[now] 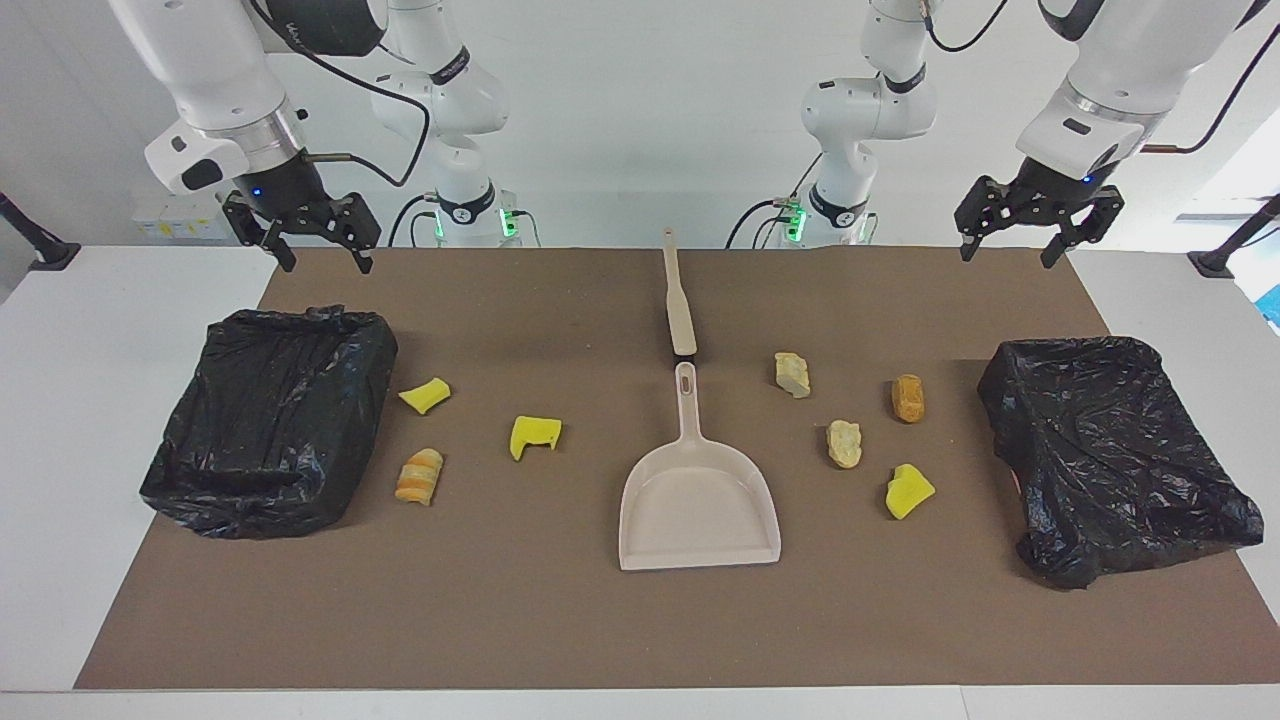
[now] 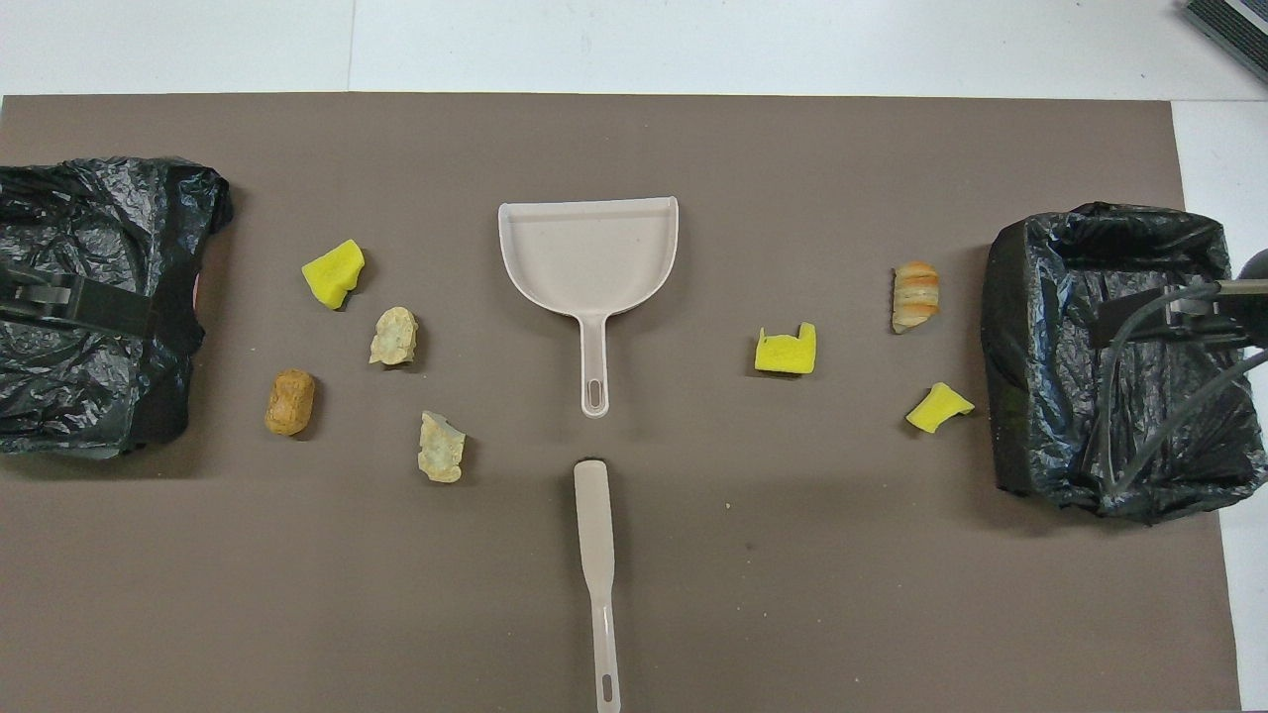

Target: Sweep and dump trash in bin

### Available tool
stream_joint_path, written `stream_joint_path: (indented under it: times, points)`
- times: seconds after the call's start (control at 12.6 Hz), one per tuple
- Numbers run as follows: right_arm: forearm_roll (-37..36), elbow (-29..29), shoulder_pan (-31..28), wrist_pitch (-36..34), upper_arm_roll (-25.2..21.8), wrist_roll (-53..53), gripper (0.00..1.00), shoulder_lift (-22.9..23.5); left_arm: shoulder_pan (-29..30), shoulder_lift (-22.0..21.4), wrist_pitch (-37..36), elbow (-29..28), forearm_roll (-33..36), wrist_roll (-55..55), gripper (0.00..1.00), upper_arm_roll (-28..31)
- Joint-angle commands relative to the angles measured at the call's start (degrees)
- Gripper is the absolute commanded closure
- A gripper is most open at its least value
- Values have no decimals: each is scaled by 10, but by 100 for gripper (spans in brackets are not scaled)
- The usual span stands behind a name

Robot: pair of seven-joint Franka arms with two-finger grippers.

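Overhead view shows seven scraps of trash [image 2: 395, 335] scattered either side of the dustpan [image 2: 591, 259]. Left pincer [image 1: 1008, 246] and right pincer [image 1: 320, 252] both hang wide, holding nothing

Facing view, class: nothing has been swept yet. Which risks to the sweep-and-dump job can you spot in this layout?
1. The trash is split: four scraps lie toward the left arm's end, three toward the right arm's, so one sweep may miss some.
2. Light sponge chunks could roll past the dustpan.
3. The crumpled liner of the bin may catch the pan when dumping.
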Motion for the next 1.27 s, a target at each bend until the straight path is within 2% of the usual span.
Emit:
stream_joint_path:
  times: [0.0,1.19]
  points:
    - [-2,-5,0,4,-2,-11,0,-4,-6,-9,-9,-8,-7,0,0,7]
    - [-2,-5,0,4,-2,-11,0,-4,5,-11,-16,-9,-5,-5,0,12]
